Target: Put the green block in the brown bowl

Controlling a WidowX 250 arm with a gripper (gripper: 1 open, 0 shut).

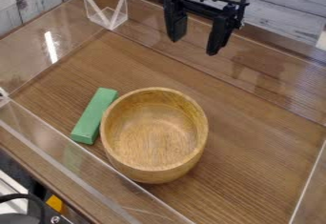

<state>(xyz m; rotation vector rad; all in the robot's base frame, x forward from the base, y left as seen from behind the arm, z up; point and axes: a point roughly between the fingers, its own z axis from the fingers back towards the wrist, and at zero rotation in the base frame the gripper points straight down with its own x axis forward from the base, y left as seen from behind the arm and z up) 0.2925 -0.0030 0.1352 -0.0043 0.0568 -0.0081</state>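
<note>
The green block (94, 114) lies flat on the wooden table, a long bar angled slightly, touching or almost touching the left side of the brown bowl (154, 132). The bowl sits upright in the front middle of the table with nothing in it. My gripper (195, 34) hangs at the back, well above and behind the bowl, its two black fingers (173, 23) pointing down and spread apart. Nothing is between them.
Clear plastic walls (76, 171) fence the table along the front and left edges. A clear folded plastic piece (107, 11) stands at the back left. Pale plank wall runs behind the arm.
</note>
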